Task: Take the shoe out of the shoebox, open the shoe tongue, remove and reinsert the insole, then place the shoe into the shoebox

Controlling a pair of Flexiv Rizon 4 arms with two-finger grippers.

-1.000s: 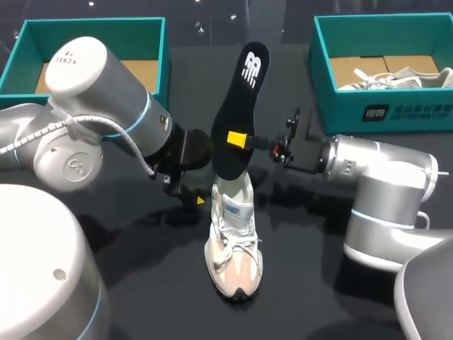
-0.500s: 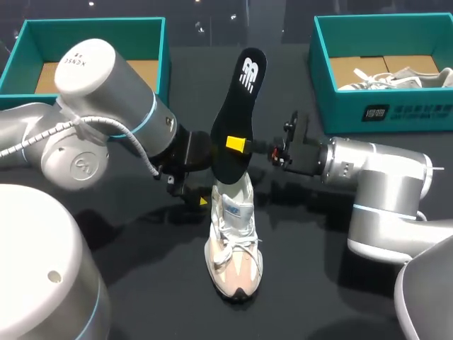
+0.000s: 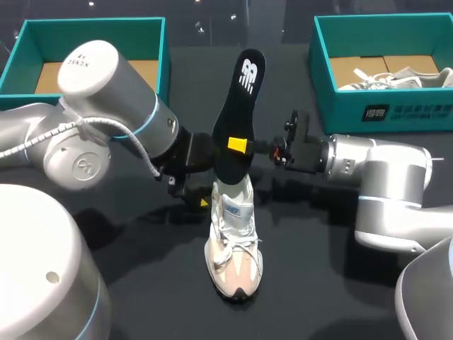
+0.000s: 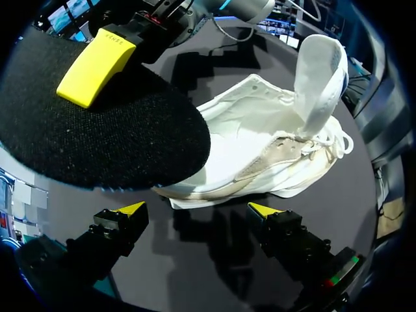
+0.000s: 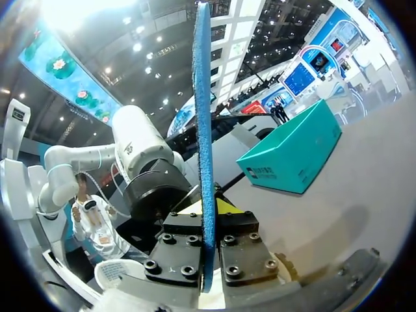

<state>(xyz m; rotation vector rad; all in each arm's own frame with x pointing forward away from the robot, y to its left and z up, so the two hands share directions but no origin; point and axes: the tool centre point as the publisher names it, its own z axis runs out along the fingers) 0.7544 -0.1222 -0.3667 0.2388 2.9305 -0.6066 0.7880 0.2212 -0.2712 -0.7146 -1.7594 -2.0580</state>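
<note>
Standing toe-forward on the black table [image 3: 311, 283], the shoe [image 3: 233, 237] is pale with a pinkish toe, out of both boxes, its tongue lifted upright and its mouth open. Just beside its heel, the left gripper [image 4: 197, 209] has its fingers spread wide and holds nothing; the shoe lies just ahead of them, not touched. Behind that, the right gripper [image 5: 207, 224] comes in from the right and is clamped on the insole [image 3: 239, 106], one finger on each face. The insole stands nearly upright, black on one face and blue at the edge, with its lower end over the shoe's opening; I cannot tell whether it touches. At the far left corner the left box [image 3: 92, 28] is teal and shows a brown cardboard floor. At the far right the right box [image 3: 382, 106], also teal, holds a second shoe [image 3: 407, 76], pale, lying on brown cardboard. Against a second ago, the insole leans slightly less to the right and its clamped point sits a touch lower; the left arm's big joint has shifted a little, while the shoe and both boxes lie as they did.
</note>
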